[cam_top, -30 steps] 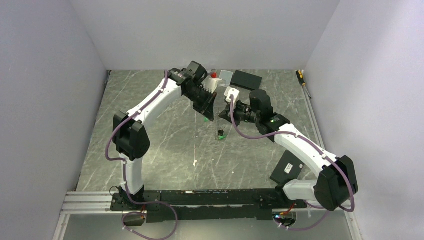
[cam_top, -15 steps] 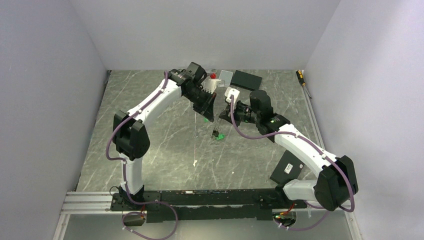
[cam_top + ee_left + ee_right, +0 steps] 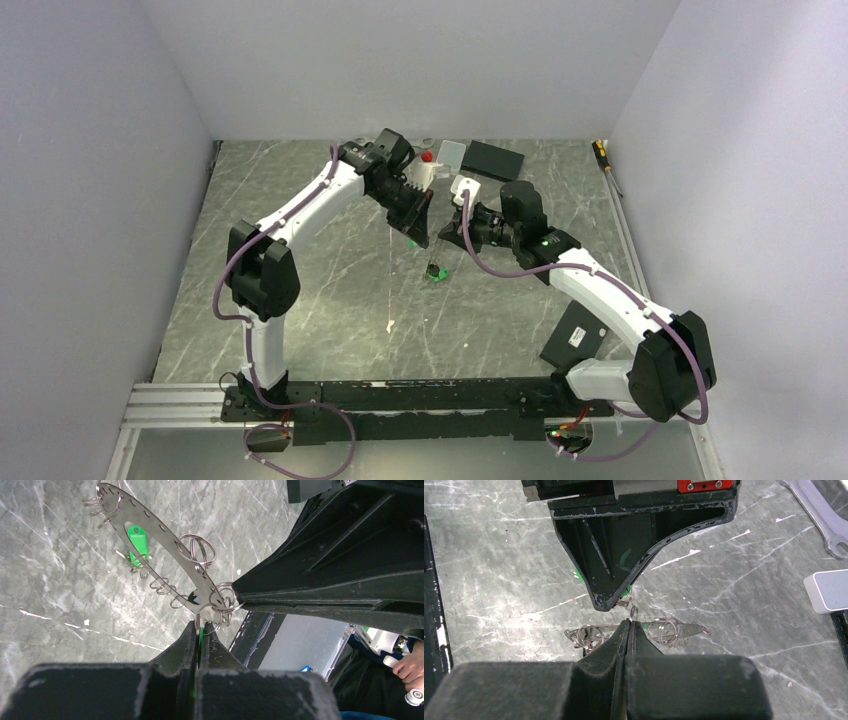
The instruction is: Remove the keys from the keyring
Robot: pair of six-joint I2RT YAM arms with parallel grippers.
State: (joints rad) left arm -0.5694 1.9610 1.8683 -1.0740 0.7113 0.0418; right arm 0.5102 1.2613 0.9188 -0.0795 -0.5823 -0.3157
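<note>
L gripper (image 3: 199, 626) pinching shut on green key (image 3: 200, 630), R gripper (image 3: 629, 622) clamping keyring (image 3: 172, 550) at its end, keyring hanging mid-air btwn arms. Risk: thin pinch slipping during pull — bunch dropping to table (image 3: 300, 300).

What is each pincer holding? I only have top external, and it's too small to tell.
Observer: Left wrist view: left pincer is shut on a thin green piece, probably a key head.
Operator: Right one?
Observer: Right wrist view: right pincer is shut on a split ring of the keyring.
Operator: Other keys?
Observer: Left wrist view: another green key hangs at the keyring, clear of both pincers.
</note>
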